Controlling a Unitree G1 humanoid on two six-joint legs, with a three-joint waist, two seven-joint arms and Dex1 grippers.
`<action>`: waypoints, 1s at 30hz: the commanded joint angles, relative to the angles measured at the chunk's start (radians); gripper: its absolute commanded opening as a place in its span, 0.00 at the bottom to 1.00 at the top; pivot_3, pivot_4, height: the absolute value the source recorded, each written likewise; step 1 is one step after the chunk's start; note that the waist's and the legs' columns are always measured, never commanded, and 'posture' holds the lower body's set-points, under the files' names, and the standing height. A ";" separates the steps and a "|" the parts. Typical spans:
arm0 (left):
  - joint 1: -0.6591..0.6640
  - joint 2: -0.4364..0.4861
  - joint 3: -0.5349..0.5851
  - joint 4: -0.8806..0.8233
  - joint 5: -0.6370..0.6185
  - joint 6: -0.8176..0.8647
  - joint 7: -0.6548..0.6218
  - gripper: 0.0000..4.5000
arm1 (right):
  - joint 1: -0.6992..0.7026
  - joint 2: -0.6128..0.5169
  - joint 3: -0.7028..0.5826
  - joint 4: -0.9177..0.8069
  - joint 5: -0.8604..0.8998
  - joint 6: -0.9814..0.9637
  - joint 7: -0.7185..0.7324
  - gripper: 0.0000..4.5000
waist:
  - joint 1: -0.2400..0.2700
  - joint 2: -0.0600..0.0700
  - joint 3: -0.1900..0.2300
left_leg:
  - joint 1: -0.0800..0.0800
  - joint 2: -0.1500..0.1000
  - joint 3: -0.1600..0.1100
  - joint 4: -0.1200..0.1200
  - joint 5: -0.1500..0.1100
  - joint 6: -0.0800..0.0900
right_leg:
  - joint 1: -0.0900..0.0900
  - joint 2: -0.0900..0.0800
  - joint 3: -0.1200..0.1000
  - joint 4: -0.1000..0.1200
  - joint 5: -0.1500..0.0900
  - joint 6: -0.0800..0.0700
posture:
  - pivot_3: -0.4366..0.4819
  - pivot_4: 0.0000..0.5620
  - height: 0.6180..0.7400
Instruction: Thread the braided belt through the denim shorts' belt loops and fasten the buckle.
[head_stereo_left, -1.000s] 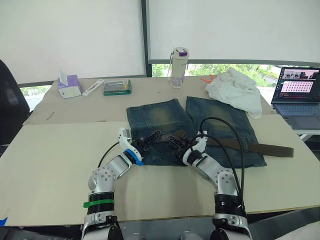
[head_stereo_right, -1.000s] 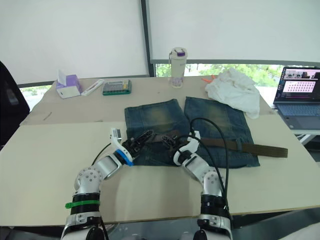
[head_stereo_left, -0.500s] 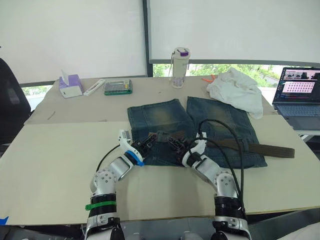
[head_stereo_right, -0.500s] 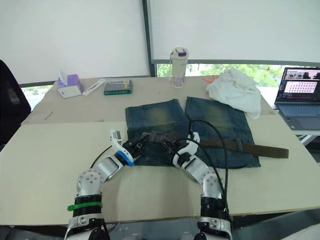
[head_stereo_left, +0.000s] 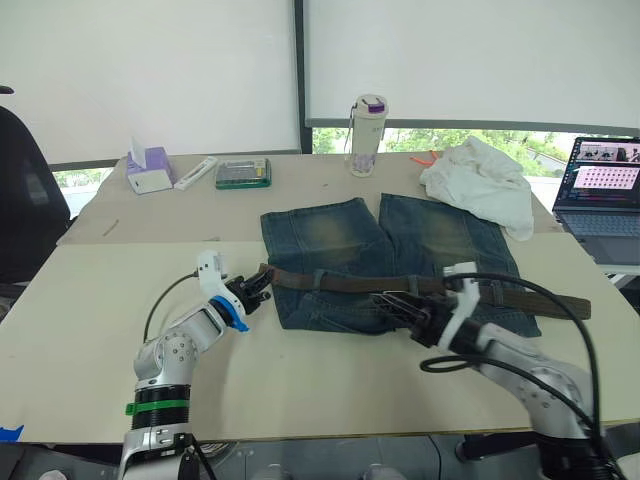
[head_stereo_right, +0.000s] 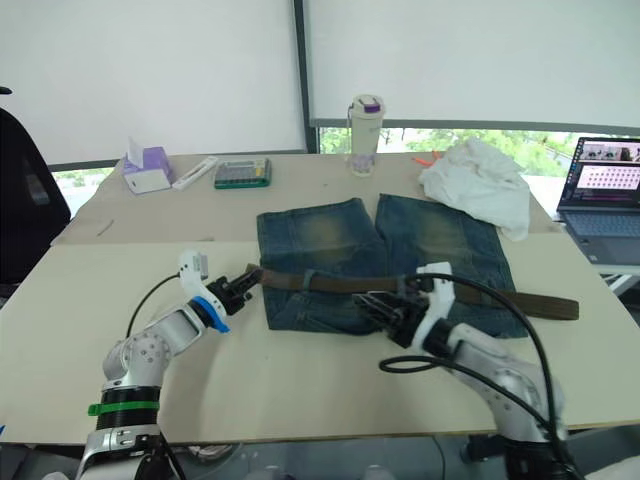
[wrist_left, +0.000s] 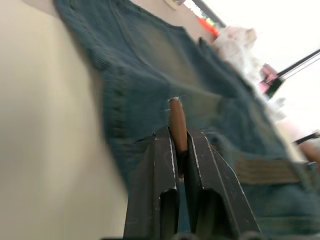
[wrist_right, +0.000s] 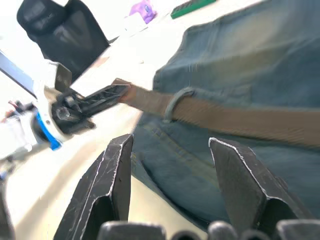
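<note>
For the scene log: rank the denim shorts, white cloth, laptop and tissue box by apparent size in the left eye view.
1. denim shorts
2. white cloth
3. laptop, cut by the frame edge, so unsure against the cloth
4. tissue box

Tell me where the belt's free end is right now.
The braided belt end sits pinched in the left gripper, just off the denim shorts' left waistband edge.

The left arm is reaching forward at lower left of the head view, its gripper (head_stereo_left: 254, 292) pinching the belt (wrist_left: 176, 125) end. At lower right, the right arm is angling inward, its gripper (head_stereo_left: 396, 306) gaping wide, holding nothing.
</note>
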 joint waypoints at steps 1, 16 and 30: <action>-0.039 0.083 -0.015 0.038 0.116 -0.116 -0.045 0.00 | 0.035 -0.090 -0.067 0.073 -0.133 -0.150 0.099 0.60 | 0.003 -0.001 0.001 | 0.000 0.000 0.000 0.000 0.000 0.000 | 0.000 0.000 0.000 0.000 0.000 0.000 | 0.48 0.27 1.00; -0.127 0.302 -0.112 0.428 0.684 -0.604 0.235 0.00 | 0.049 -0.248 -0.208 0.379 -0.353 -0.351 0.208 0.60 | 0.006 -0.002 0.001 | 0.001 0.002 0.001 -0.001 0.000 0.001 | 0.000 -0.003 0.002 0.001 0.000 0.000 | 0.48 0.27 1.00; -0.144 0.288 -0.095 0.501 0.724 -0.615 0.310 0.00 | -0.158 -0.367 -0.175 0.529 -0.334 -0.146 0.322 0.71 | 0.009 -0.003 0.001 | 0.000 0.002 0.001 -0.001 0.000 0.001 | -0.002 -0.005 0.001 0.004 0.000 0.000 | 0.48 0.27 1.00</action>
